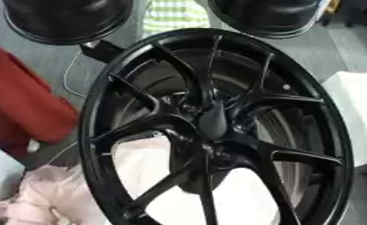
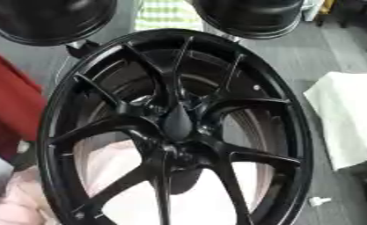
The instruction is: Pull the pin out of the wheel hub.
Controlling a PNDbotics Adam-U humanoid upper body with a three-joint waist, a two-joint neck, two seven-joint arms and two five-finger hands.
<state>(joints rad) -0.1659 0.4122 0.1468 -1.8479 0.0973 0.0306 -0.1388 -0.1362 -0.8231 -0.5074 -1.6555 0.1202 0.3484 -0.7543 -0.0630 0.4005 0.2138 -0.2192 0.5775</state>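
Left eye view: your wheel hub (image 1: 217, 127) lies roughly flat, filling the frame, spokes facing you.

You have the centre exposed, presumably so the pin can come straight out toward you, but no pin is distinguishable there. Neither hand shows, so their fingers cannot be judged. Pink cloth (image 1: 44, 193) lies at seven o'clock, perhaps as padding; red fabric (image 1: 20, 105) sits at nine.

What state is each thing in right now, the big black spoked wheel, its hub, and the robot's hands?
Large black multi-spoke alloy wheel: lying roughly flat, tilted in view, face toward the camera.
Black hub at the wheel's centre: dark tapered shape over it; whether that is the pin cannot be told.
Pale pink cloth: crumpled, lying behind the wheel's lower left.
Robot's hands: neither in view.
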